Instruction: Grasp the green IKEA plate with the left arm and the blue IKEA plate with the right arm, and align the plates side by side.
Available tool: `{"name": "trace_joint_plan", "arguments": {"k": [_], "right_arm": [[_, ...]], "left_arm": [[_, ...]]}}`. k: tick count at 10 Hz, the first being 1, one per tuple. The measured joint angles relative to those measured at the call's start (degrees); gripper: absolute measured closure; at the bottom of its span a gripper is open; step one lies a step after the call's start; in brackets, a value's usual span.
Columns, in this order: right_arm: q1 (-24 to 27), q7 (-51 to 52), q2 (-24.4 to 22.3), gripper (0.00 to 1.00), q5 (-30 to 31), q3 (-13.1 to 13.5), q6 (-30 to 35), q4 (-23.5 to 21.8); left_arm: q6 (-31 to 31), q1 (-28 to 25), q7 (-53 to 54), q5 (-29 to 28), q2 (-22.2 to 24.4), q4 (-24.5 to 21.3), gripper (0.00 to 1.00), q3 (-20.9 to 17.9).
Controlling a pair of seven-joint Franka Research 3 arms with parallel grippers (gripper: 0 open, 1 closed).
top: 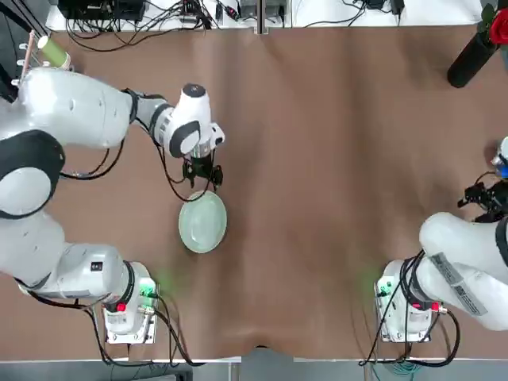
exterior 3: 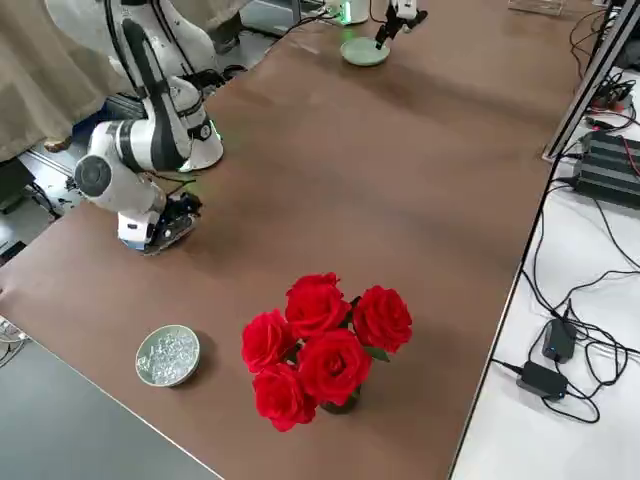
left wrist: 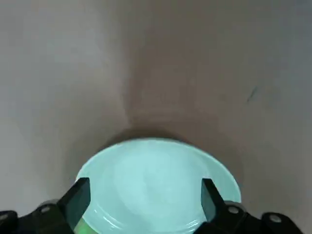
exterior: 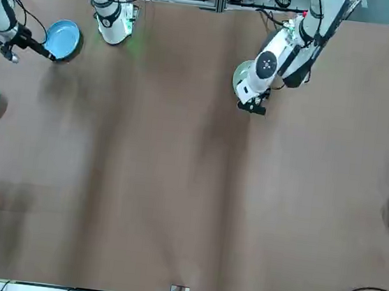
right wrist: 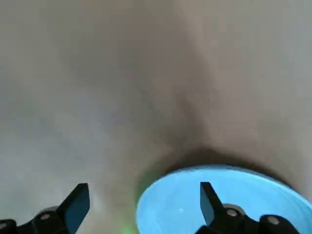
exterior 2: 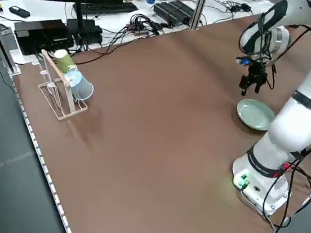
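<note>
From where I stand, both arms look to be at the approach, with neither plate gripped. The left gripper (left wrist: pixel 146 207) hangs just off the green plate (top: pixel 202 222), on the side away from the robot's bases, its fingers (left wrist: pixel 74 204) spread wide with the plate's rim showing between them. That plate lies on the brown surface (top: pixel 317 159) in front of the left arm (top: pixel 79 103). Over on the robot's right, the right gripper (right wrist: pixel 145 209) is by the blue plate (exterior: pixel 63 38), its fingers spread too, but less well placed: one finger (right wrist: pixel 209 207) shows over the plate while the other (right wrist: pixel 75 207) is out past its edge. I'd bring the right arm (exterior 3: pixel 130 170) sideways first, until the near rim sits midway between its fingers, and only then go down. For the left, a small centring should be enough. Each gripper wants one finger inside the rim and one outside, so the wrists probably need turning before they descend; coming down flat across a whole plate would likely just shove it along. Lower slowly, close gently, and lift a little level, since a thin, slick rim may pivot in the grip. The bowl of clear bits (exterior 3: pixel 168 356) and the red roses (exterior 3: pixel 325 350) should be given room.
</note>
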State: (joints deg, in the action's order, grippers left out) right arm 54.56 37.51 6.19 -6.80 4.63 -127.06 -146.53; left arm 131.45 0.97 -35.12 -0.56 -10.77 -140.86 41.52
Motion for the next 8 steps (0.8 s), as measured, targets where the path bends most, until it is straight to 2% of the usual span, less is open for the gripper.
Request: {"name": "trace_joint_plan", "arguments": {"k": [2, 5, 8], "right_arm": [[2.87, 2.58, 2.49, 0.01, -0.02, 0.01, -0.69, -0.05], [4.64, 4.32, 4.66, 0.01, -0.04, -0.03, -1.01, -0.07], [5.5, 5.32, 5.73, 0.03, -0.4, -0.61, -0.98, -0.1]], "left_arm": [[0.62, 2.45, -8.1, -5.8, -3.61, -0.12, 0.0, 0.01], [1.12, 4.29, -14.0, -11.92, -8.7, -0.18, 0.0, 0.01], [1.53, 4.22, -14.36, -14.01, -9.65, 1.19, 0.0, -0.35]]}}
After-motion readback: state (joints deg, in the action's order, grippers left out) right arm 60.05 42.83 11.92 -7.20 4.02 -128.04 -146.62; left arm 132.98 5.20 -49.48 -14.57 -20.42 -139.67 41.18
